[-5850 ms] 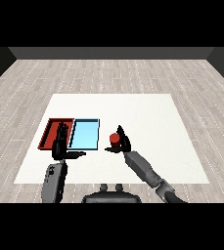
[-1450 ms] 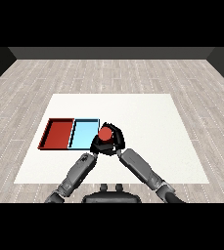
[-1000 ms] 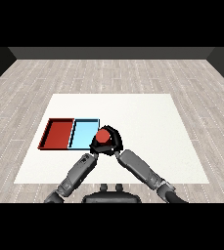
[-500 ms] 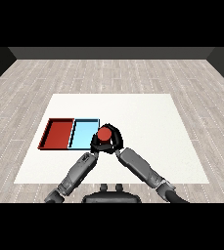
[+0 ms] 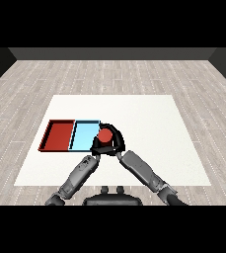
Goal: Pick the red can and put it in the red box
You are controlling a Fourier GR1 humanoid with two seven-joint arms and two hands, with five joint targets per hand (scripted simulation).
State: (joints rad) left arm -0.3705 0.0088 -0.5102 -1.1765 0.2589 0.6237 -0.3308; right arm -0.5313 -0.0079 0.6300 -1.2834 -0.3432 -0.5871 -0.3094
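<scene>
Your right hand (image 5: 115, 141) curls round the red can (image 5: 104, 135), with the red tray (image 5: 58, 135) to its left, past the blue tray (image 5: 84, 136).

A white table (image 5: 149, 123) stands on a grey plank floor (image 5: 109, 74). On it, toward nine o'clock, lie a red tray (image 5: 59, 136) and, touching it at three o'clock, a light blue tray (image 5: 84, 136).

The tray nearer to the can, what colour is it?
Light blue. The head view shows the tray beside the red can, which both hands hold.
</scene>
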